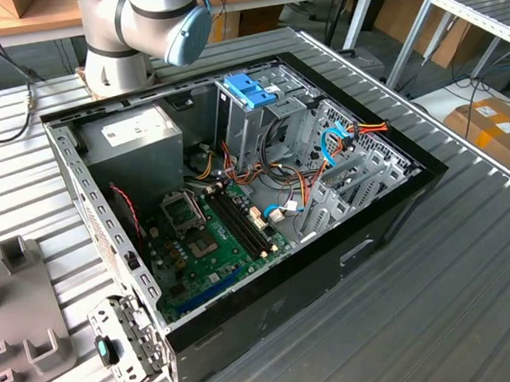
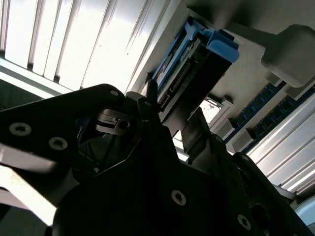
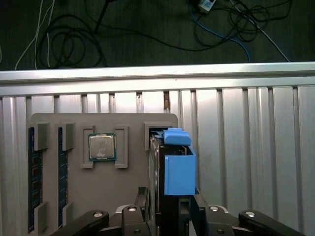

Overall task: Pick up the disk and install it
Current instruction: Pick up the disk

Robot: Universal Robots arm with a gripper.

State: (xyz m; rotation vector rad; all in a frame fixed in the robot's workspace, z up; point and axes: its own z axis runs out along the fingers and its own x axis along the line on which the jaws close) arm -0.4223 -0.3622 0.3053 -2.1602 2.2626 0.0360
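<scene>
- Where the gripper [image 3: 170,199] is seen in the first wrist view, its fingers [image 3: 141,201] are part open on both sides of the disk [image 3: 178,172], not yet clamped on it.
- The disk is stood on edge in the grey tray [image 3: 133,172].
- A processor chip [image 3: 102,147] is seated alongside.
- Beyond, cables [image 3: 74,39] are strewn past the ribbed table [image 3: 246,128].

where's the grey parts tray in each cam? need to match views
Exterior view: grey tray at the exterior view's left edge, beside the computer case.
First wrist view: grey tray lies flat, holding a processor chip, memory sticks and the upright disk.
Second wrist view: grey tray is the pale surface behind the disk.
Shared landmark: the ribbed metal table under the tray.
</scene>
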